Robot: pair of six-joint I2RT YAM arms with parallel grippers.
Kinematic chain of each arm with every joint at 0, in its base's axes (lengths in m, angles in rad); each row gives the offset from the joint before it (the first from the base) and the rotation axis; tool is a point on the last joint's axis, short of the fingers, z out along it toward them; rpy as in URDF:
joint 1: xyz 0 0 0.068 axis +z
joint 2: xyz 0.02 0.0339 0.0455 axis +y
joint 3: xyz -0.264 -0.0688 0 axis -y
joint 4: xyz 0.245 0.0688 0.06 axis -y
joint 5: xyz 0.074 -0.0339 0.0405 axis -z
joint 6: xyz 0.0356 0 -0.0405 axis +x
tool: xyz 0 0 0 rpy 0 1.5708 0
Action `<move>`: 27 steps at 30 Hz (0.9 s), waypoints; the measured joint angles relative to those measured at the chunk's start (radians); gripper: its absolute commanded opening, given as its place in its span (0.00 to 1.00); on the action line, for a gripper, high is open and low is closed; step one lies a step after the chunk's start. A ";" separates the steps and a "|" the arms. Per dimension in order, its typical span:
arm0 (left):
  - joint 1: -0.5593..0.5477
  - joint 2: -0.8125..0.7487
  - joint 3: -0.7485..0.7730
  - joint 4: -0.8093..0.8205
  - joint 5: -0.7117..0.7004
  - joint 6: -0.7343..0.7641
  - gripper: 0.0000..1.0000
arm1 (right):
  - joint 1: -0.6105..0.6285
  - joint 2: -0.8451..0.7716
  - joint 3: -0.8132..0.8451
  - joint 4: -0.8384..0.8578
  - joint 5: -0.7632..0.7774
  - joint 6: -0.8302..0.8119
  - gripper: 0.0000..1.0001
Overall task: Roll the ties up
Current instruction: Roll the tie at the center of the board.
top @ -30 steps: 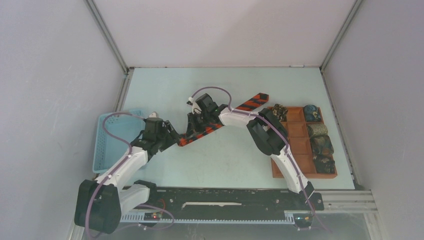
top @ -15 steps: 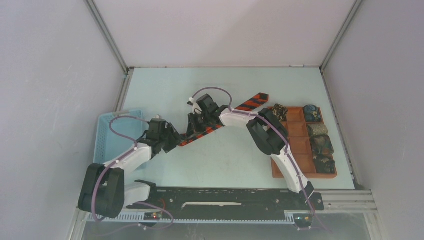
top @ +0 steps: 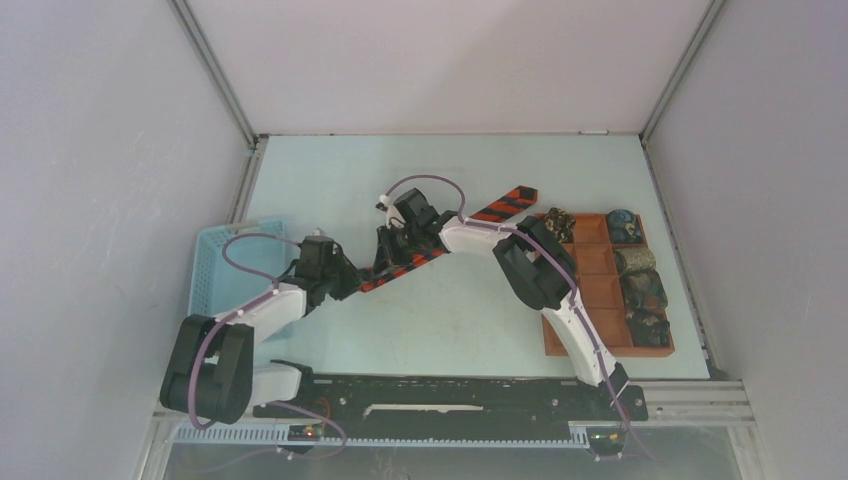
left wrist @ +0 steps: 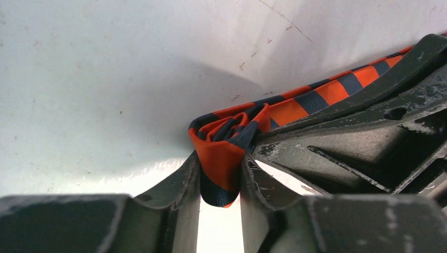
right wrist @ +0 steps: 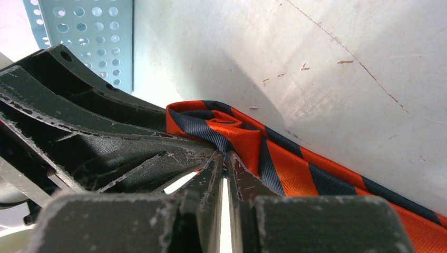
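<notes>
The long narrow fabric necktie with red-orange and black diagonal stripes lies slanted across mid-frame in the top view, and it looks soft and slippery, so left gripper clamped on its curled-up end and right gripper pinched shut on the fabric just beside seems smart.

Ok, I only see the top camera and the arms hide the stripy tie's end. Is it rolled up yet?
Observer: Just begun. The left wrist camera shows the striped tie with its end folded into a small loose curl.
Operator: Is the left arm holding it?
Observer: Yes, the left jaws pinch that curl from both sides.
Operator: And the right one?
Observer: The right wrist camera shows the right jaws shut on a fold of fabric beside the curl.
</notes>
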 measured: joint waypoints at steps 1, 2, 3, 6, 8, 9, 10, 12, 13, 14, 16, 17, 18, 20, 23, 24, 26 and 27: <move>0.000 0.000 0.000 0.002 0.002 0.000 0.22 | 0.000 0.000 0.000 0.000 0.000 0.000 0.10; 0.000 0.001 0.000 0.005 0.004 -0.002 0.18 | 0.000 0.000 0.000 0.000 0.000 0.000 0.10; 0.000 0.001 0.000 0.007 0.005 -0.004 0.11 | 0.000 0.000 0.000 0.000 0.000 0.000 0.10; 0.000 0.001 0.000 0.008 0.008 -0.007 0.02 | 0.000 0.000 0.000 0.000 0.000 0.000 0.10; 0.000 0.001 0.000 0.006 0.008 -0.007 0.02 | 0.000 0.000 0.000 -0.001 0.000 0.000 0.10; 0.000 0.001 0.002 0.003 0.006 -0.007 0.01 | 0.000 0.000 0.000 -0.002 0.000 0.000 0.10; -0.001 0.001 0.005 -0.002 0.004 -0.007 0.01 | 0.000 0.000 0.001 -0.003 0.000 0.000 0.10; -0.007 0.000 0.015 -0.023 -0.007 -0.006 0.00 | 0.002 0.000 0.003 -0.009 0.000 -0.001 0.10; -0.013 -0.003 0.026 -0.045 -0.018 -0.005 0.00 | 0.003 0.000 0.003 -0.012 0.000 -0.001 0.10; -0.017 -0.008 0.034 -0.064 -0.027 -0.002 0.00 | 0.003 0.000 0.004 -0.016 0.001 -0.001 0.11; -0.024 -0.018 0.055 -0.117 -0.053 0.011 0.00 | 0.007 0.000 0.005 -0.023 0.004 -0.002 0.10; -0.026 -0.024 0.067 -0.146 -0.069 0.017 0.00 | 0.009 0.000 0.005 -0.027 0.006 -0.002 0.11; -0.026 -0.027 0.077 -0.170 -0.079 0.021 0.00 | 0.011 0.000 0.005 -0.031 0.008 -0.002 0.11; -0.027 -0.032 0.101 -0.217 -0.105 0.034 0.00 | 0.015 0.000 0.008 -0.044 0.013 -0.003 0.11; -0.032 -0.034 0.131 -0.275 -0.138 0.051 0.00 | 0.024 0.000 0.015 -0.061 0.018 -0.003 0.10; -0.035 -0.034 0.143 -0.300 -0.149 0.059 0.00 | 0.027 0.000 0.019 -0.064 0.020 -0.004 0.10; -0.041 -0.034 0.164 -0.340 -0.168 0.074 0.00 | 0.033 0.000 0.028 -0.069 0.023 -0.003 0.11; -0.045 -0.034 0.177 -0.363 -0.178 0.083 0.00 | 0.037 0.000 0.034 -0.070 0.023 -0.003 0.11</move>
